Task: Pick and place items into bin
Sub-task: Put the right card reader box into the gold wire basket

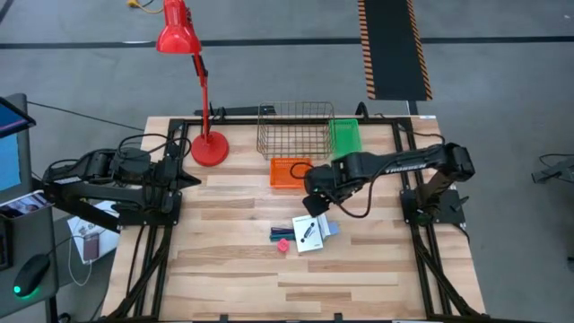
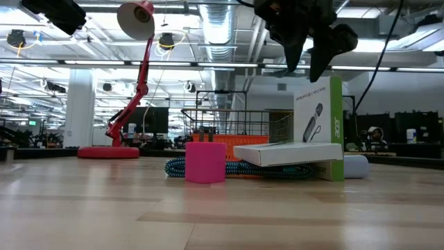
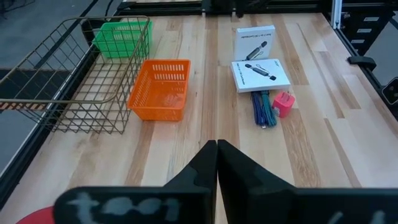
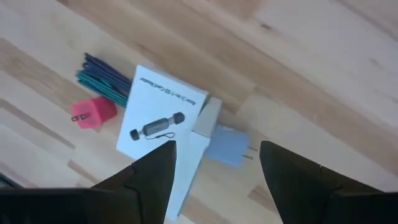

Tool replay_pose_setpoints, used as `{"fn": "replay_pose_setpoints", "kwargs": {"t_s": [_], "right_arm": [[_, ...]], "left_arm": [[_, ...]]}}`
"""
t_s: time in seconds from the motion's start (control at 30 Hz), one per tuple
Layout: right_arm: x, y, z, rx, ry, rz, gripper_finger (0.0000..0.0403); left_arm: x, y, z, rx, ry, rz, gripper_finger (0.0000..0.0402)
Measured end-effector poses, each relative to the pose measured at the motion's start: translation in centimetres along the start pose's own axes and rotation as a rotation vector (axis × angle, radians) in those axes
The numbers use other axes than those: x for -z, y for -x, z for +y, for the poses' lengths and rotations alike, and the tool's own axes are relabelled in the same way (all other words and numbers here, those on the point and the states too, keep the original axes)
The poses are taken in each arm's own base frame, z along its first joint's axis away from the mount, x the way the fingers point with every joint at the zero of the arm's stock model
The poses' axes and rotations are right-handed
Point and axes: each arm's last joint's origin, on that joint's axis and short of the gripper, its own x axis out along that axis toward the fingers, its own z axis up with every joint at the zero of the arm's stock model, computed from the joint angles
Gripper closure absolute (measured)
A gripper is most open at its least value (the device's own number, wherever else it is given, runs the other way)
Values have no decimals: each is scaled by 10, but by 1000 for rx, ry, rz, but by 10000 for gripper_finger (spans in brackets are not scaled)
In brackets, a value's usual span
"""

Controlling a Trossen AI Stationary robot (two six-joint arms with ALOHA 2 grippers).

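Note:
Two white printed boxes are at mid-table. One [image 4: 158,121] lies flat, resting partly on a coiled teal and dark cable [image 4: 102,78]. The other [image 2: 319,125] stands upright on its edge behind it. A pink plug [image 4: 93,114] sits beside the cable, and a pale blue plug [image 4: 227,149] beside the boxes. The group also shows in the high view [image 1: 308,233]. My right gripper [image 4: 214,165] is open and empty, hovering above the boxes [image 2: 309,66]. My left gripper [image 3: 216,162] is shut and empty at the table's left side [image 1: 190,179].
An orange basket [image 1: 289,172], a green basket [image 1: 345,135] and a wire basket [image 1: 294,130] stand at the far middle of the table. A red desk lamp [image 1: 208,144] stands at the far left. Bare wood lies near the front edge.

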Motion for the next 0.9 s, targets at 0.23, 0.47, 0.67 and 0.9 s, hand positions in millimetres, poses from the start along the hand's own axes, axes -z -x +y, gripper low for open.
{"fn": "replay_pose_setpoints", "kwargs": {"t_s": [0.23, 0.47, 0.67, 0.9], "right_arm": [[7, -12, 12, -2, -4, 12, 175], [15, -12, 17, -17, -26, -3, 175], [18, -12, 19, -10, -24, -16, 175], [18, -12, 18, -8, -24, -20, 175]], "left_arm": [[0, 0, 0, 0, -1, 0, 401], [0, 0, 0, 0, 0, 0, 401], [0, 0, 0, 0, 7, 0, 401], [0, 0, 0, 0, 6, 0, 401]]}}
